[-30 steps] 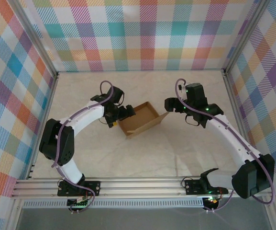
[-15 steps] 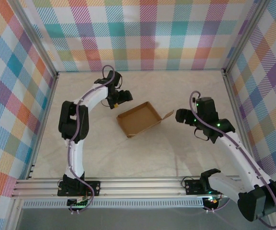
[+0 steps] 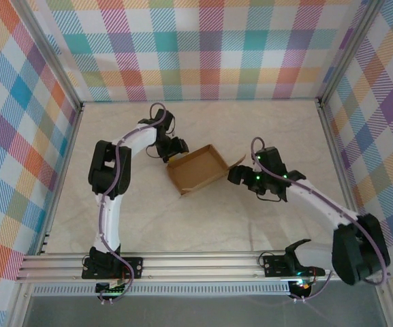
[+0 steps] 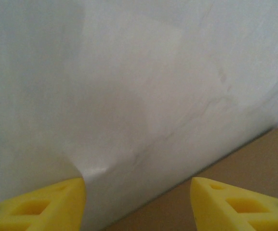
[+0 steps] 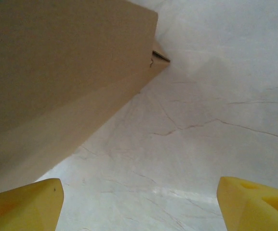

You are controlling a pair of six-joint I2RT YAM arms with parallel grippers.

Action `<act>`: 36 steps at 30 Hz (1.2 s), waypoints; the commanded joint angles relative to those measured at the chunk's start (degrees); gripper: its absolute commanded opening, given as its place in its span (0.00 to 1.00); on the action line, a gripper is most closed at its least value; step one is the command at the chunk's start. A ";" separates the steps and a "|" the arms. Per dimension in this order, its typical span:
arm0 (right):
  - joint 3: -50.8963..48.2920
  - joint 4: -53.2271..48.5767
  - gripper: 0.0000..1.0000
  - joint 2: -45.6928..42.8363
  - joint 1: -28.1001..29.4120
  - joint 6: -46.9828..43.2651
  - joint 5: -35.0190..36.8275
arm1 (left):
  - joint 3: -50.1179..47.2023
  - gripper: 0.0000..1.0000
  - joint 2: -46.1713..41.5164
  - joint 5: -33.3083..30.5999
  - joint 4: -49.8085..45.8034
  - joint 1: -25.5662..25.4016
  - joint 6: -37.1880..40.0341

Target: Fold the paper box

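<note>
The left claw [image 3: 177, 146] is at the far left corner of the box [image 3: 197, 168], so the box is just to this claw's right. Its fingers are partly open and hold nothing. I think it is there to steady that side, or to push a wall in. From above it looks very close to the box, but I cannot tell if it touches. The left wrist camera helps here. Between the yellow fingers [image 4: 37, 204] there is bare white table, and the brown box [image 4: 254, 163] peeks in low down by the right finger. The box is an open brown tray. It lies flat on the table [image 3: 182, 225], between the two claws. One small flap [image 3: 238, 163] sticks out at its right corner, so I think the folding is not done yet. The right claw [image 3: 236, 175] is just beside that flap, with the box on its left. Its fingers are wide apart and empty. I think it is placed there to press the flap in. The camera above shows the whole tray and both arms at once. The right wrist camera shows what it cannot: the outside wall of the box [image 5: 57, 72] up close, up and to the left of the claw, and a tiny folded corner [image 5: 159, 57] at its end.
</note>
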 commanded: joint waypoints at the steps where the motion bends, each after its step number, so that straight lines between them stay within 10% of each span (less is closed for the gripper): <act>1: 7.09 5.93 0.83 5.52 -1.54 3.46 -3.72 | -8.03 0.59 -5.07 3.21 0.38 -0.33 -4.08; 19: 38.80 -2.40 0.85 34.46 -14.66 -3.85 -12.87 | -30.56 0.75 -23.89 -3.07 18.52 -12.25 -22.92; 26: 29.64 -6.20 0.89 21.94 -22.87 -4.29 -0.29 | -24.16 0.88 -29.35 -16.76 7.08 -9.08 -6.64; 36: 6.11 -8.10 0.86 -4.47 -23.71 1.02 10.43 | -1.38 0.82 -10.31 -12.31 -1.18 -6.53 27.09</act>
